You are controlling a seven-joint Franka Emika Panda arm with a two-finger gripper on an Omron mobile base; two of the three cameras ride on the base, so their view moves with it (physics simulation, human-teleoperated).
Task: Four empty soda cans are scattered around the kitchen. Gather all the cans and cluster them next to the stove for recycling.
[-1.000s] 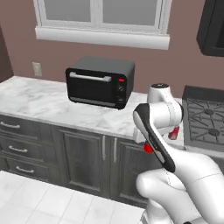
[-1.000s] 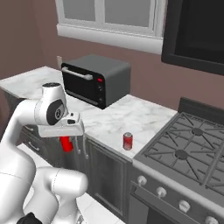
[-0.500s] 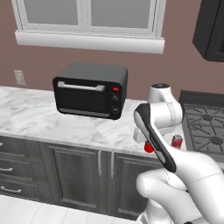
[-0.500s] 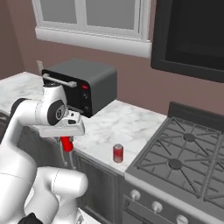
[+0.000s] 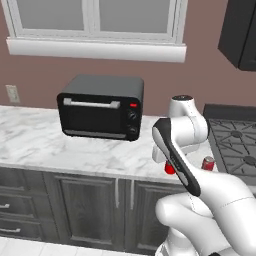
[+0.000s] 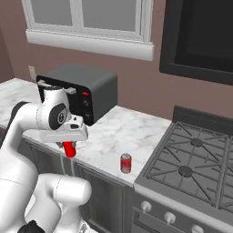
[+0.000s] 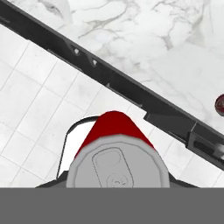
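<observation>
The held can is a bright red cylinder with a flat silver top and a moulded pull-tab outline; in the hand view it sits directly ahead of the camera. In the right base view the same can hangs below the gripper, upright, in front of the counter edge and clear of the worktop. The gripper fingers are closed against the can's sides, narrowly apart by the can's width.

A second can, darker red with a silver lid, stands upright on the counter near its front edge, just beside the left side of the stove. From the left base view this can shows partly behind the arm.

The stove is dark grey with black cast grates in angular spoke patterns and round front knobs. The counter is white marble with grey veining over dark panelled cabinets. A black boxy toaster oven with a silver bar handle rests on the counter, well apart from the stove.
</observation>
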